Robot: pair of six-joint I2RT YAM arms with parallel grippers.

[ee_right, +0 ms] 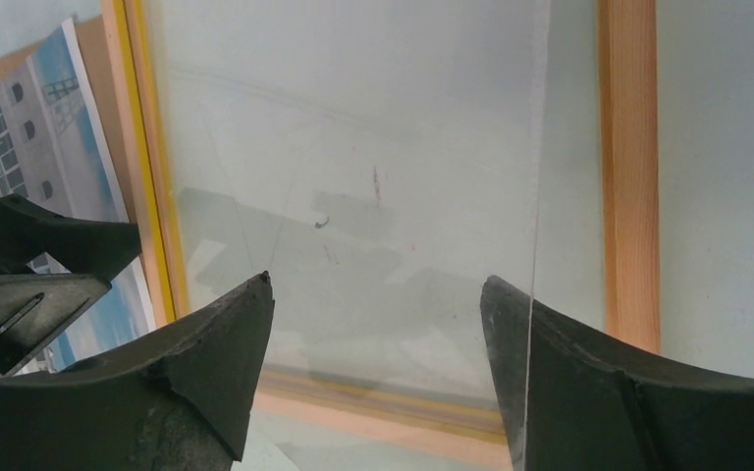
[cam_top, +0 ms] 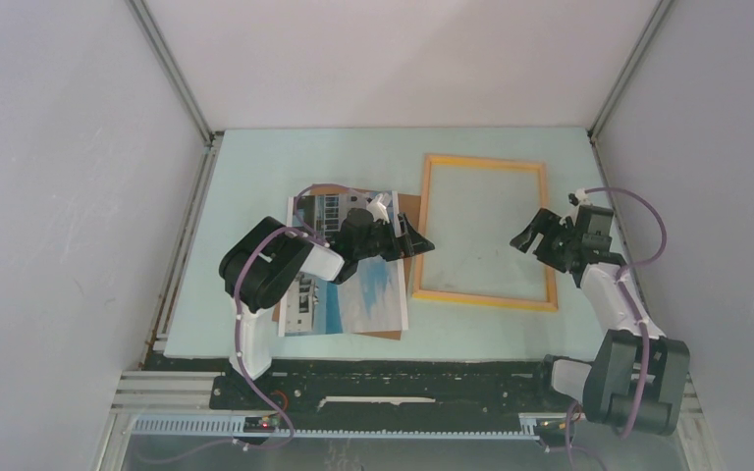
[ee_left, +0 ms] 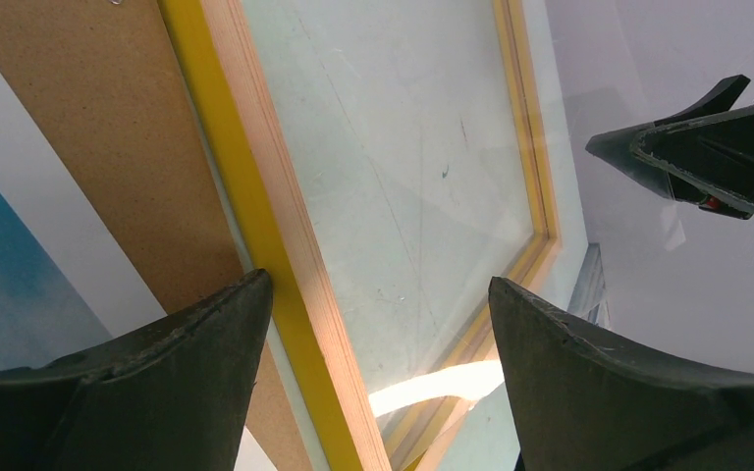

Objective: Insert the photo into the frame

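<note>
Both arm bases sit at the near desk edge: two arms, one photo, one frame.
Left arm bends over the photo, which lies on one brown board – its jaws, wide apart and empty, span the frame's left rail. Right arm leans inward, its jaws apart around the pane's raised edge, just inside the right rail.

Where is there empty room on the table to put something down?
The biggest bare patch of table is the back-left corner, behind and left of the photo. A thin strip runs in front of the frame. The middle is crowded: the left tool hangs where photo and frame meet, the right tool by the frame's right rail.
</note>
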